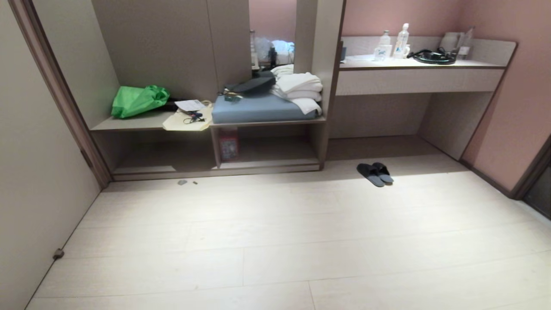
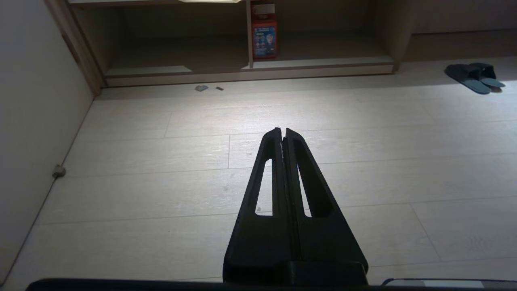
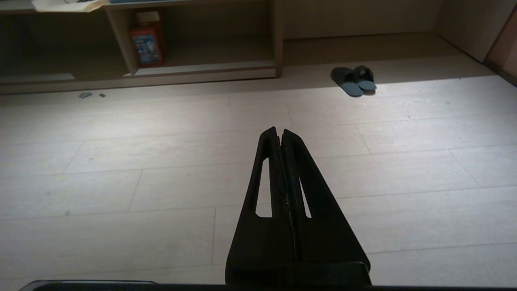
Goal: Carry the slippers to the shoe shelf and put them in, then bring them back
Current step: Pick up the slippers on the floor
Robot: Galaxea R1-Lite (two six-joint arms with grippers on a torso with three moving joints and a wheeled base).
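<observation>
Both my left gripper (image 2: 283, 130) and right gripper (image 3: 279, 130) are hanging with jaws closed and empty, since the slippers (image 1: 375, 173) are lying well off, seemingly overlapping, beside the shoe shelf (image 1: 262, 163).

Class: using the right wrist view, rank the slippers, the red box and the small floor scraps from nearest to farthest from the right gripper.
From the shut right gripper:
1. Slippers, on open floor before the desk recess.
2. Red box, inside the shoe shelf.
3. Floor scraps, before the shelf's far end.

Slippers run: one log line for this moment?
stage: not started | slippers: paired on floor, right of shoe shelf | left gripper: shut, empty | right gripper: shut, empty
</observation>
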